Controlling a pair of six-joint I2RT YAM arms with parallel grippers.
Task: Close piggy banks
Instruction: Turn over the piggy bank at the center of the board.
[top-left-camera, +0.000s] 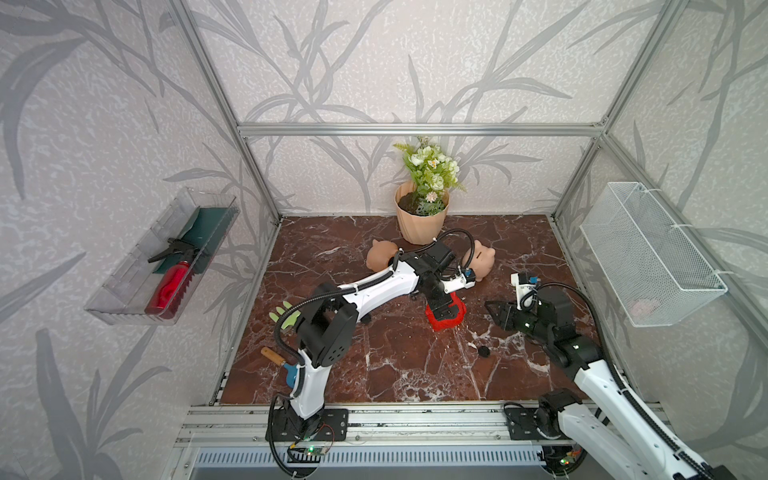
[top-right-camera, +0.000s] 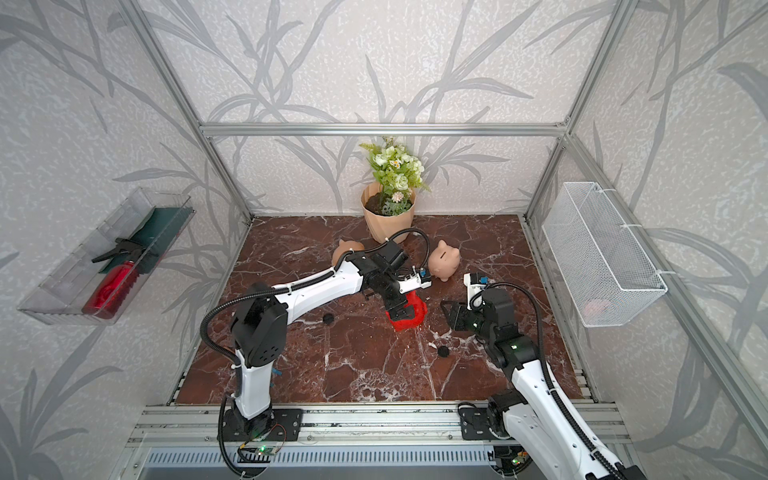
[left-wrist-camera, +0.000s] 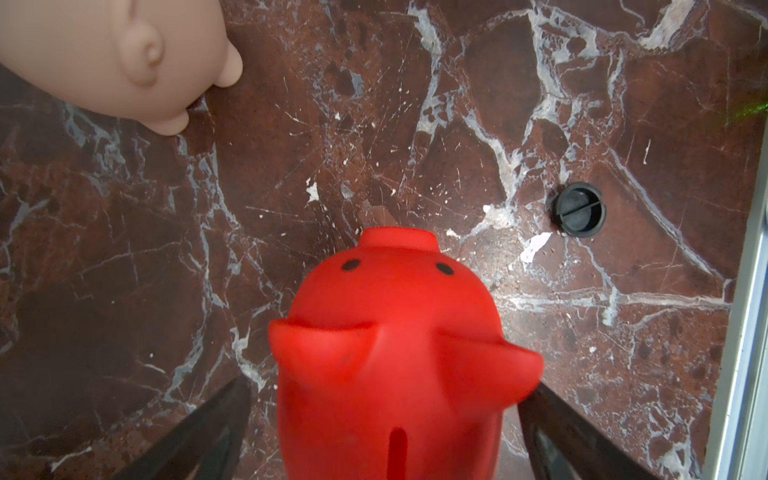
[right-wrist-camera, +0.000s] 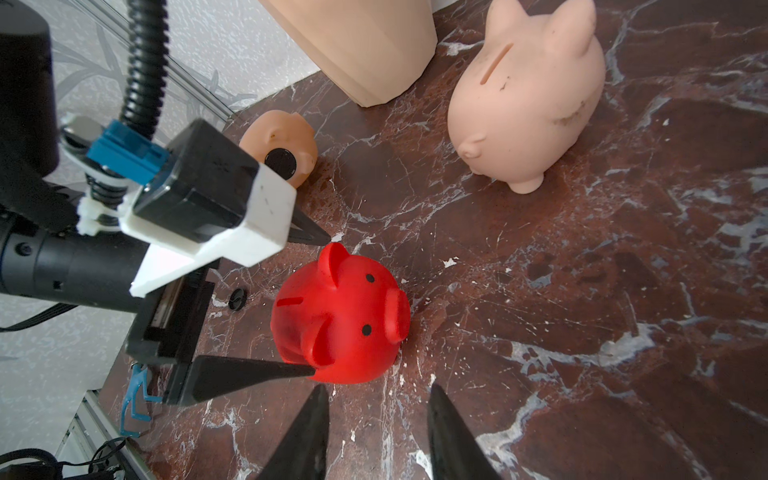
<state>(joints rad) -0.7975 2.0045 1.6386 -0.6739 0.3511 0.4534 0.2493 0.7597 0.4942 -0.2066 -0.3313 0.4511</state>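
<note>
The red piggy bank (top-left-camera: 448, 323) stands on its feet near the middle of the marble table (top-left-camera: 374, 365) in a top view. The left gripper (right-wrist-camera: 311, 305) straddles it, jaws spread wide. Whether a tip grazes the ear, I can't quite tell.

The right gripper (right-wrist-camera: 376, 395), at the lower edge of its wrist view, is partly spread and holds nothing.

One peach piggy bank (right-wrist-camera: 528, 95) stands upright at upper right, beside the flowerpot (right-wrist-camera: 361, 45). The tipped peach piggy bank (right-wrist-camera: 286, 129) lies left of the pot, a black plug (right-wrist-camera: 280, 160) in its belly. A loose plug (top-left-camera: 483, 351) lies lower right of the red one.
</note>
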